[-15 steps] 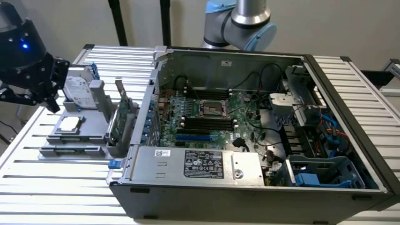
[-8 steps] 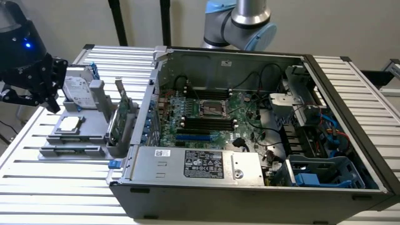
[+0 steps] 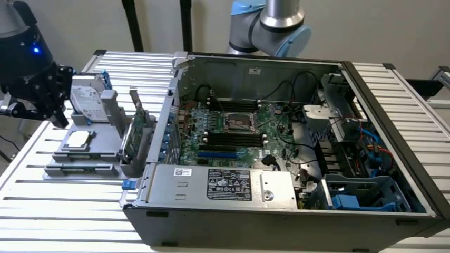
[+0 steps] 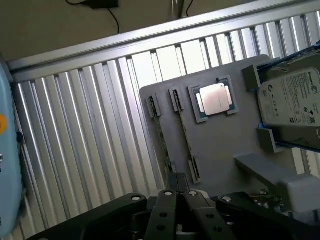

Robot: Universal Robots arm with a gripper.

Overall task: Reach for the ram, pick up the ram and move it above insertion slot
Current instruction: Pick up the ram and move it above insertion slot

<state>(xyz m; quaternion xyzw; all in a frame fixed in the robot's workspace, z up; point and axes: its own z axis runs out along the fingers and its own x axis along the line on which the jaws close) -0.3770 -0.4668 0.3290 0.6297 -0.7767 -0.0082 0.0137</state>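
Black gripper (image 3: pixel 56 113) hangs at the exterior view's left, beside a grey holder (image 3: pixel 105 158) next to the open computer case (image 3: pixel 393 105). From the wrist, its fingers (image 4: pixel 167 215) are clenched together on nothing, near the ram (image 4: pixel 186 137), which lies edgewise in a holder slot beside the processor chip (image 4: pixel 215 100).
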